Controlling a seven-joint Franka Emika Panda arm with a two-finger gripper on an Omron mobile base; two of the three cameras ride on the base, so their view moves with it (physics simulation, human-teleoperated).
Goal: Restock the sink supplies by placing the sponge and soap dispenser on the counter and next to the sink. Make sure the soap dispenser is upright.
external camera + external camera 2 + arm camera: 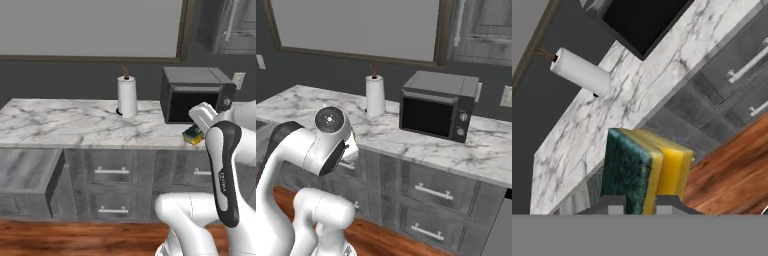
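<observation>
Hand view puts the fingers (639, 205) at the bottom edge, two small grey tips clamped on the sponge (646, 170), which stands on its long side between them: a rectangular block with a rough dark green scouring layer on one face and a smooth yellow body on the other. From the left base view the sponge (192, 134) shows as a small yellow and green block held at the front edge of the surface (75, 125), just beside the white hand and in front of the microwave (195, 95). No writing on the sponge can be read; the arm's forearm carries a small dark marking too blurred to make out. The surface is a long white marble slab with grey veins and a thin edge, seen from the hand view (607, 115) running diagonally behind the sponge. On it a paper-towel roll (127, 96) stands upright, a white cylinder on a brown spindle, well apart from the sponge and just left of the microwave. The microwave is a dark grey box with a black glass door and round knobs on its right side in the right base view (438, 107). Below the surface run grey wood-grain drawers (112, 170) with pale bar handles; the drawer (27, 175) at far left stands pulled out. The floor (732, 170) is reddish-brown wood planks.
</observation>
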